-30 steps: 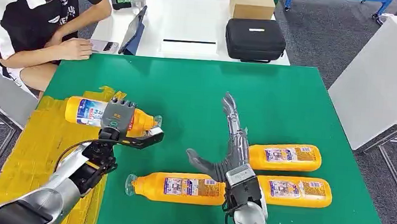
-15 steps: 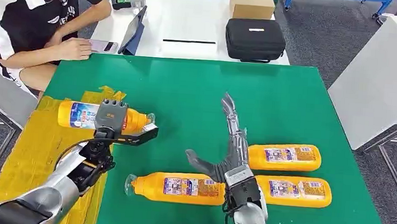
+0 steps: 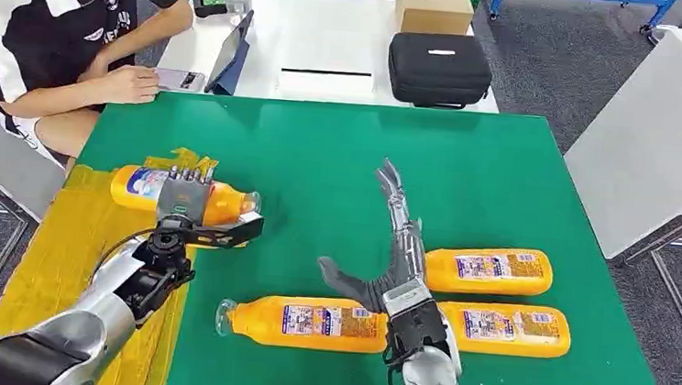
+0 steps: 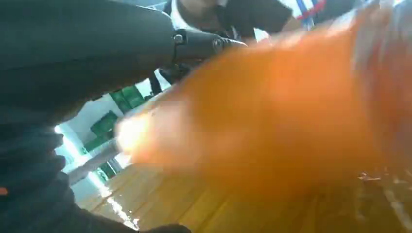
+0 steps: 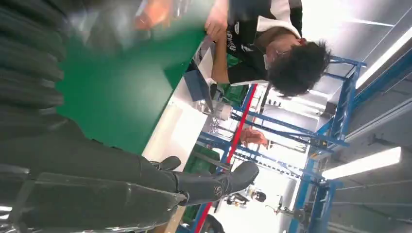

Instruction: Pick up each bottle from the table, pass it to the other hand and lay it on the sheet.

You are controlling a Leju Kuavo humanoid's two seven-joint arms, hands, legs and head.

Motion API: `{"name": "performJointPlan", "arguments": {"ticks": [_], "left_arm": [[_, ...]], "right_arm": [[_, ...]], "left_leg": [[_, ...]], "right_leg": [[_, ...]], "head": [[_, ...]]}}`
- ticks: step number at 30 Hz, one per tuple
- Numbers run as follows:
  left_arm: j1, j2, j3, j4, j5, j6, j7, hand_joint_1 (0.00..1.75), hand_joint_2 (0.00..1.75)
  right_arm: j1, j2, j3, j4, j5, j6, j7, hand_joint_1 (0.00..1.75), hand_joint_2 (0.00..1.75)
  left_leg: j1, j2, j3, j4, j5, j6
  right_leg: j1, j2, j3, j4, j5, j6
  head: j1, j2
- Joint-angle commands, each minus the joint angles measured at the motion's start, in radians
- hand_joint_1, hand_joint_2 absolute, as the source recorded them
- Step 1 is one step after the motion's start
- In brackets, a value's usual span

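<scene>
1. An orange plastic bottle with a blue-white label [image 3: 192, 195] is being released by the left hand [image 3: 191, 210], lying on its side, clear cap pointing toward the green bench middle.
2. The bottle is placed over the edge of the crinkled yellow sheet [image 3: 66, 254], at the bench's left side; whether it touches the sheet cannot be told.
3. The left hand's fingers [image 3: 182, 180] are straightening out over the bottle's top, thumb under the neck end.
4. In the left wrist view the same bottle [image 4: 272, 111] is seen as a blurred orange mass right against the hand, yellow sheet below it.
5. The right hand [image 3: 397, 252] is held released, fingers [image 3: 392, 192] spread and stretched forward over the green bench [image 3: 340, 156], thumb out to the side, nothing grasped.
6. A second orange bottle [image 3: 304, 322] is laid on its side just beside the right wrist, cap toward the sheet.
7. Two more orange bottles are laid side by side on the right hand's outer side: the farther one [image 3: 487, 270] and the nearer one [image 3: 506, 327], both flat on the bench.
8. A person in a black-white shirt [image 3: 46, 31] is seated at the far left corner, one hand by a phone on a white table [image 3: 332, 26].
9. A black zipped case [image 3: 439, 69] and a cardboard box [image 3: 433, 5] are set on that white table.
</scene>
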Motion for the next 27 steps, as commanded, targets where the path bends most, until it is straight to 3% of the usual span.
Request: {"name": "performJointPlan", "arguments": {"ticks": [1,9,13,15,17,19,20,22,23,27], "left_arm": [[-0.035,-0.053,0.127,0.079,0.0,-0.144,-0.049,0.0,0.0],[-0.028,-0.055,0.14,0.069,0.0,-0.138,-0.055,0.0,0.0],[-0.01,-0.073,0.213,0.029,0.036,-0.134,-0.134,0.0,0.0],[0.006,-0.094,0.279,-0.013,0.119,-0.104,-0.245,0.0,0.0],[0.041,-0.128,0.39,-0.118,0.361,-0.026,-0.511,0.0,0.0],[0.084,-0.125,0.379,-0.258,0.532,-0.052,-0.63,0.0,0.0],[0.111,-0.124,0.373,-0.346,0.63,-0.063,-0.686,0.0,1.75],[0.161,-0.125,0.37,-0.528,0.856,-0.1,-0.778,0.0,1.75],[0.189,-0.101,0.338,-0.632,0.917,-0.107,-0.752,0.0,1.75],[0.249,-0.096,0.273,-0.857,0.874,0.097,-0.69,0.0,1.75]], "right_arm": [[-0.029,0.008,-0.036,0.037,0.04,0.037,0.032,0.0,1.75],[-0.028,0.008,-0.037,0.035,0.041,0.038,0.032,0.0,1.75],[-0.025,0.008,-0.036,0.04,0.045,0.038,0.031,0.0,1.75],[-0.024,0.006,-0.034,0.039,0.046,0.037,0.031,0.0,1.75],[-0.017,-0.005,-0.025,0.032,0.068,0.025,0.023,0.0,1.75],[-0.003,-0.012,-0.022,0.022,0.11,-0.009,0.012,0.0,1.75],[0.004,-0.016,-0.021,0.018,0.139,-0.031,0.009,0.0,1.75],[0.018,-0.023,-0.024,0.012,0.159,-0.049,0.01,0.0,1.75],[0.025,-0.025,-0.03,0.012,0.159,-0.054,0.01,0.0,1.75],[0.039,-0.027,-0.047,0.007,0.171,-0.078,0.006,0.0,1.75]], "left_leg": [[0.0,0.002,0.006,-0.001,-0.001,-0.002],[0.0,-0.001,0.007,-0.001,0.0,-0.001],[0.0,-0.002,0.007,-0.001,0.0,-0.001],[0.0,-0.003,0.006,-0.001,0.001,0.0],[0.0,-0.002,0.006,-0.001,0.0,0.0],[0.001,-0.003,0.005,0.0,0.0,-0.001],[0.0,-0.003,0.003,0.0,0.0,0.0],[0.001,-0.002,0.002,0.0,0.0,0.0],[0.001,-0.001,0.004,0.001,-0.002,-0.001],[0.001,0.003,0.004,0.001,-0.003,-0.002]], "right_leg": [[0.001,-0.001,0.006,-0.001,0.0,-0.001],[0.0,-0.005,0.008,-0.001,-0.001,-0.001],[0.001,-0.005,0.008,-0.002,-0.001,-0.001],[0.0,-0.005,0.006,-0.001,0.0,-0.001],[0.001,-0.005,0.007,-0.002,0.0,-0.001],[0.001,-0.006,0.007,-0.001,-0.001,-0.001],[0.001,-0.006,0.004,-0.001,0.0,-0.001],[0.001,-0.005,0.003,-0.001,-0.001,-0.001],[0.001,-0.005,0.005,-0.001,-0.002,-0.001],[0.002,-0.003,0.005,0.0,-0.002,-0.002]], "head": [[0.0,0.0],[0.0,0.0],[0.0,0.0],[0.0,0.0],[0.0,0.0],[0.0,0.0],[0.0,0.0],[0.0,0.0],[0.0,0.0],[0.0,0.0]]}}
